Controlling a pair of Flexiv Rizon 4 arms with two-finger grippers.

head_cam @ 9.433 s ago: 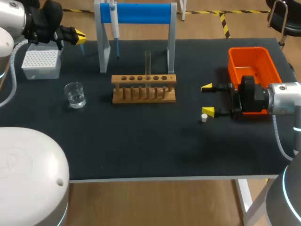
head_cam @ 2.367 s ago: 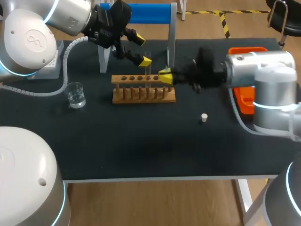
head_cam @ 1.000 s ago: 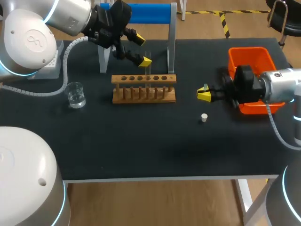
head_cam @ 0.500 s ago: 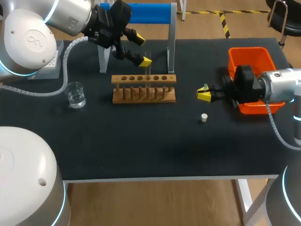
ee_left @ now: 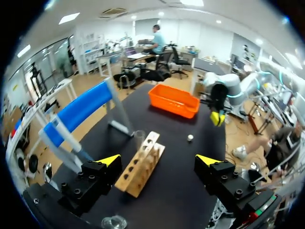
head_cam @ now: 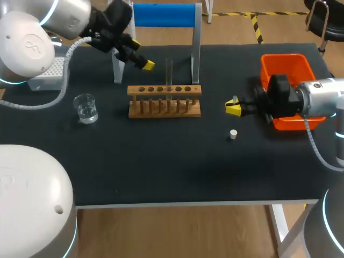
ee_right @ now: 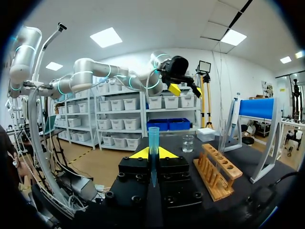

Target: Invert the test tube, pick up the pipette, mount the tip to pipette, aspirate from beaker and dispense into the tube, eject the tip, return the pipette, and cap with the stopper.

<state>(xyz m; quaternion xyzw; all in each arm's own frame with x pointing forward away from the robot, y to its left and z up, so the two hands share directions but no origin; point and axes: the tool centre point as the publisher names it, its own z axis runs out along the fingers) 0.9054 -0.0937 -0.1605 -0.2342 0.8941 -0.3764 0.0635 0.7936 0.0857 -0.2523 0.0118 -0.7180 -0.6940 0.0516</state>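
Observation:
A clear test tube (head_cam: 169, 71) stands upright in the wooden rack (head_cam: 164, 101); ahead of the right gripper the test tube (ee_right: 222, 131) shows too. My left gripper (head_cam: 140, 55) hovers open above the table's back, left of the tube, with nothing between its fingers; the left gripper (ee_left: 158, 160) looks down on the rack (ee_left: 140, 164). The pipette (ee_left: 64, 140) hangs on the blue stand (ee_left: 78, 112). My right gripper (head_cam: 233, 107) is shut on a slim blue pipette tip (ee_right: 153, 143), right of the rack. A white stopper (head_cam: 233, 134) lies just in front of it. The water beaker (head_cam: 86, 107) sits left of the rack.
An orange bin (head_cam: 287, 67) stands at the right, partly behind my right arm. The white tip box (head_cam: 45, 75) sits at the back left, under my left arm. The blue stand's posts (head_cam: 196, 48) rise right behind the rack.
My left gripper has drawn back to the left, away from the test tube. The right arm and the tip in its grip are now still.

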